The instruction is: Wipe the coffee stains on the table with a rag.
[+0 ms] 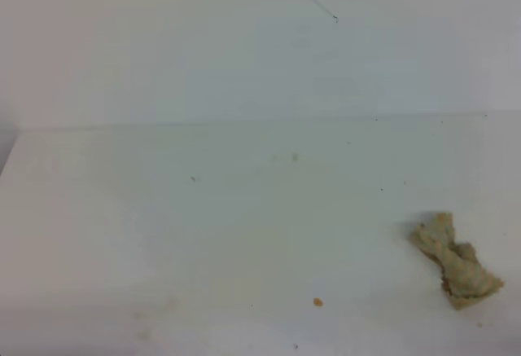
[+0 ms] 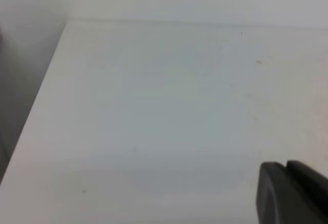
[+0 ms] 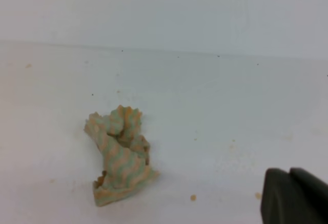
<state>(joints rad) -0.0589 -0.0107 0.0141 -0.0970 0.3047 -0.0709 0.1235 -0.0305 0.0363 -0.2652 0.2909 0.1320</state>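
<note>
Rag [image 1: 456,262] lies bunched, long axis slanting toward near-right

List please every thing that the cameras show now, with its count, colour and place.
rag: one, beige with pale green stripes, bunched, lying free on the table's right side.
coffee droplets: a few, orange-brown, tiny, front of table, left of the rag.
table: one, white, with faint smears at front left.
wall: one, white, thin dark scratch.
left hand: dark, only a corner shows, holding nothing visible.
right hand: dark, shut, apart from the rag.
</note>
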